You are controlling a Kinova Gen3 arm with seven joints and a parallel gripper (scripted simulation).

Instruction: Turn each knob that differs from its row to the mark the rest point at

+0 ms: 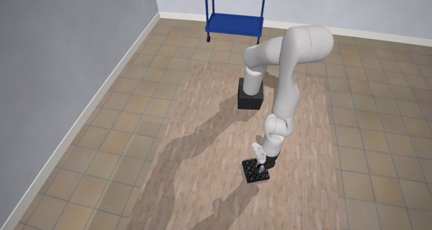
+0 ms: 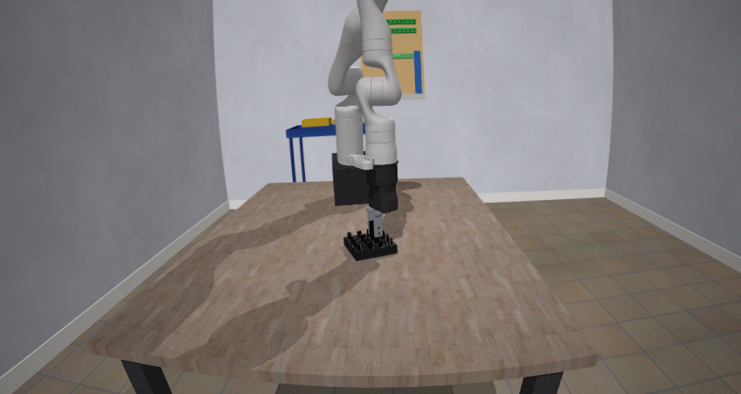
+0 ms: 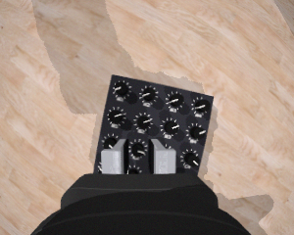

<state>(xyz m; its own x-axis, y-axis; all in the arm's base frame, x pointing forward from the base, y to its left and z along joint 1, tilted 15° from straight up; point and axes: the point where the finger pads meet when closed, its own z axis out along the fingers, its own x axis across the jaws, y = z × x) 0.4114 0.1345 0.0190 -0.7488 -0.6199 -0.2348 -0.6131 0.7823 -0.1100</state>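
Note:
The black knob box (image 1: 251, 181) (image 2: 376, 253) (image 3: 137, 84) stands on the table, its row A at the top of the wrist view. My gripper (image 1: 261, 171) (image 2: 375, 235) (image 3: 138, 151) is part open, pointing down, its fingers either side of knob C2 (image 3: 138, 150) with gaps visible. C2's line points lower right. Knob C4 (image 3: 190, 159) points lower right too; C1 (image 3: 110, 142) is partly covered and C3 mostly hidden by a finger. Row B's lines, as on knob B3 (image 3: 171, 127), point right, slightly up. Row A's lines, as on knob A4 (image 3: 201, 107), seem to point left, slightly down. Row D is mostly hidden.
The wooden table (image 1: 212, 173) (image 2: 441, 312) carries the arm's black base block (image 1: 250, 103) (image 2: 349, 184) behind the box. A blue cart (image 1: 235, 24) (image 2: 312, 131) stands beyond the table. The neighbouring knobs stand close to the fingers.

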